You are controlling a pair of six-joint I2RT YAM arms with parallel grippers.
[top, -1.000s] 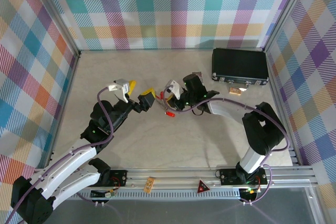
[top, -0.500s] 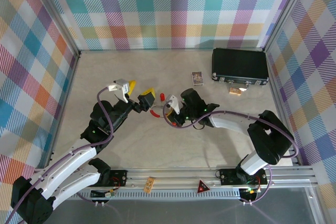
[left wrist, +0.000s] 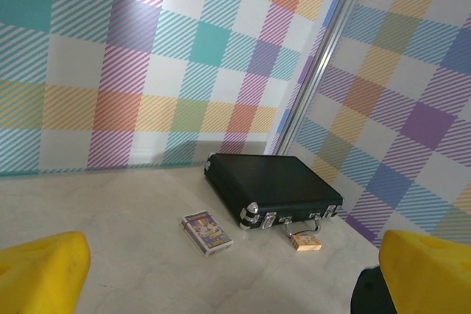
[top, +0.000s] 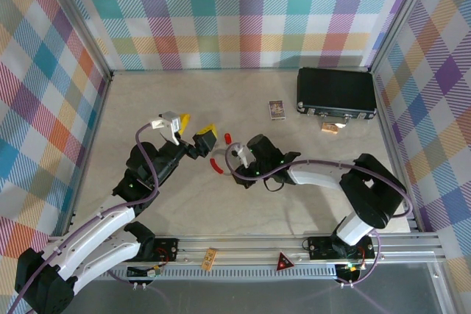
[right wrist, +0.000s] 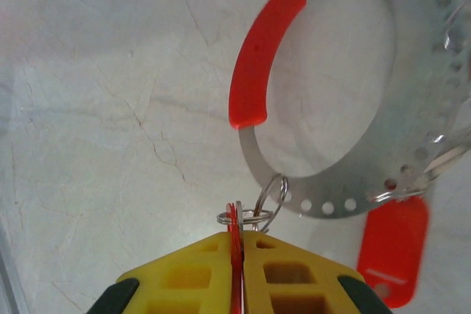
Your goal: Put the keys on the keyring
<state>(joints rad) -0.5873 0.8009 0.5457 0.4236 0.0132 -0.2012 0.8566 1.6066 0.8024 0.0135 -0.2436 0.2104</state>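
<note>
Near the middle of the table (top: 243, 211), the left gripper (top: 196, 124) hangs spread wide and empty. The right gripper (right wrist: 237, 244) is pinched flat on a red key tag (right wrist: 235, 218) just beside the keyring (right wrist: 257, 56). The step looks like hooking the tag's split ring (right wrist: 254, 215) onto the perforated band: keep the pinch firm, feed slowly, and avoid shoving the band away. Counts: 1 black case (top: 336, 93), 1 keyring, 1 picture card (top: 277, 109), 2 red tags: 1 pinched, 1 hanging from the band (right wrist: 392, 248).
</note>
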